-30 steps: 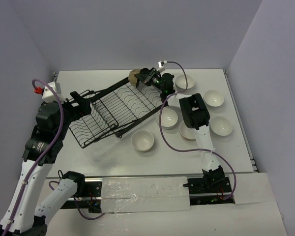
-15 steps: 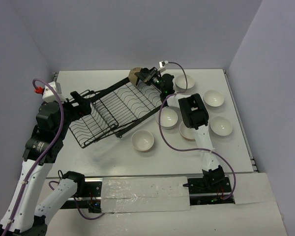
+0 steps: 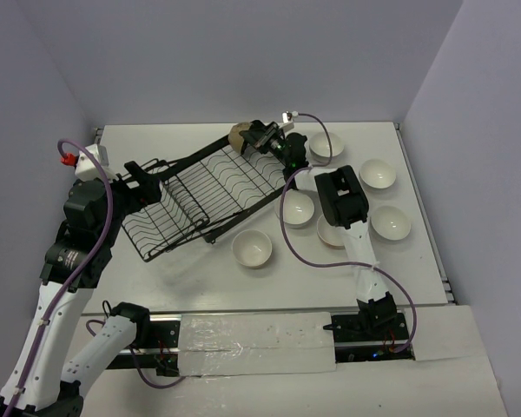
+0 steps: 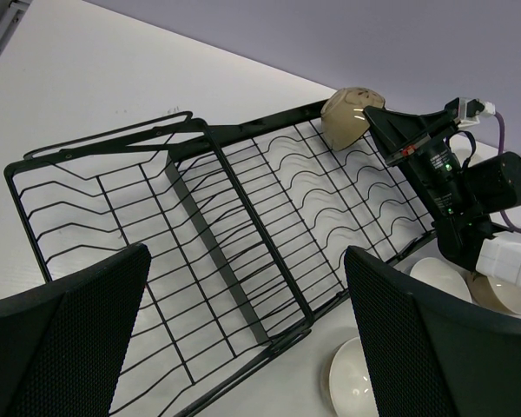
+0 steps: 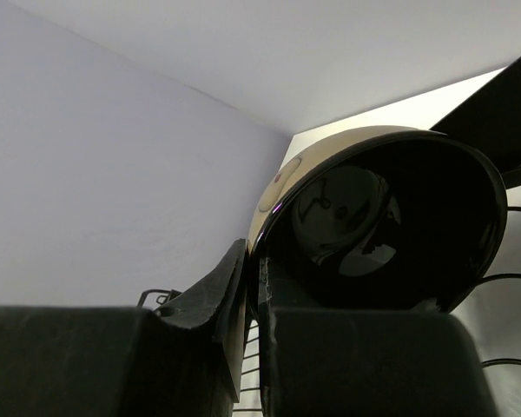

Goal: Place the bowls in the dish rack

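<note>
Right claw (image 3: pixel 253 136) pinches bowl (image 3: pixel 238 134) rim.

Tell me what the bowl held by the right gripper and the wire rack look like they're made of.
The bowl pinched in the right gripper looks like glazed ceramic: mottled tan outside, glossy black inside with mirror-like reflections. The rack appears to be thin metal wire with a black coating, fairly matte; whether that coating is paint or plastic can't be told.

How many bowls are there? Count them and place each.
7 bowls: one held by the right gripper at the far end of the rack; one in front of the rack; five to its right. The arm may hide more.
</note>
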Motion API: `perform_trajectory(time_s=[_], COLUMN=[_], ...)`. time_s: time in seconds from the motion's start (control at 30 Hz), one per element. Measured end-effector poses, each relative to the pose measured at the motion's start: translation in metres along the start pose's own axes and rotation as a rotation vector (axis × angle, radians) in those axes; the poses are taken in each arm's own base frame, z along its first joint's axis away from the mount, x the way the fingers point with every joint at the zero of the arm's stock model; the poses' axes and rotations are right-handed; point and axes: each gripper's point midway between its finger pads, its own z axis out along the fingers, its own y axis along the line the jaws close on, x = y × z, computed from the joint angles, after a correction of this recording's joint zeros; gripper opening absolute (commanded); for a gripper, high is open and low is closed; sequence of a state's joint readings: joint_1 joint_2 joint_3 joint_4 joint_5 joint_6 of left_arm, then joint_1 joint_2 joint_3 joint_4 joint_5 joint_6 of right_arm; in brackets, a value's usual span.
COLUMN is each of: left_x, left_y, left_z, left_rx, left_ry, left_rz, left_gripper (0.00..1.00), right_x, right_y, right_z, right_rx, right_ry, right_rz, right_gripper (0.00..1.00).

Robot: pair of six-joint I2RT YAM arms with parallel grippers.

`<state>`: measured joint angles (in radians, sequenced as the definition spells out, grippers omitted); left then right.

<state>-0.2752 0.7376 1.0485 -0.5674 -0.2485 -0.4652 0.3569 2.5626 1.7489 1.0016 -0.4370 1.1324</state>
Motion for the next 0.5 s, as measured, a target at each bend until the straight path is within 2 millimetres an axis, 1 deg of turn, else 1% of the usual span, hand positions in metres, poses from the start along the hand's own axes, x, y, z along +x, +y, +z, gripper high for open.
perform_trajectory(time_s=[0.1,0.13,0.2,0.23,0.27,0.3,0.37,0.4,0.47,0.5], left_x=[0.001,0.002,0.003,0.004,0.005,0.005,0.006,0.006,0.007,0.007], left_y=[0.001,0.001,0.002,0.002,0.003,0.003,0.003,0.004,0.004,0.004], left_z=[0.000,-0.001,-0.001,-0.001,-0.001,-0.001,-0.001,-0.002,-0.002,-0.002], left_rx=[-0.002,-0.003,-0.006,-0.008,-0.009,-0.011,-0.012,-0.013,-0.015,-0.016], left_ry=[0.004,0.006,0.012,0.016,0.019,0.021,0.024,0.024,0.026,0.027], left_rz=[0.001,0.002,0.003,0.004,0.005,0.006,0.006,0.007,0.007,0.008], left_gripper=[0.99,0.99,0.99,0.99,0.99,0.99,0.99,0.99,0.99,0.99], right_x=[-0.001,-0.002,-0.004,-0.005,-0.006,-0.007,-0.008,-0.009,-0.008,-0.008], right_y=[-0.003,-0.004,-0.005,-0.005,-0.005,-0.006,-0.009,-0.012,-0.016,-0.018], right_z=[-0.003,-0.004,-0.008,-0.010,-0.012,-0.013,-0.015,-0.015,-0.016,-0.016], right_rx=[0.013,0.022,0.038,0.048,0.056,0.067,0.087,0.096,0.112,0.120], right_ry=[-0.021,-0.030,-0.049,-0.058,-0.064,-0.069,-0.079,-0.082,-0.084,-0.084], right_rz=[0.001,0.002,0.003,0.004,0.003,0.001,-0.007,-0.010,-0.014,-0.017], right_gripper=[0.01,0.07,0.13,0.22,0.26,0.32,0.35,0.39,0.41,0.45])
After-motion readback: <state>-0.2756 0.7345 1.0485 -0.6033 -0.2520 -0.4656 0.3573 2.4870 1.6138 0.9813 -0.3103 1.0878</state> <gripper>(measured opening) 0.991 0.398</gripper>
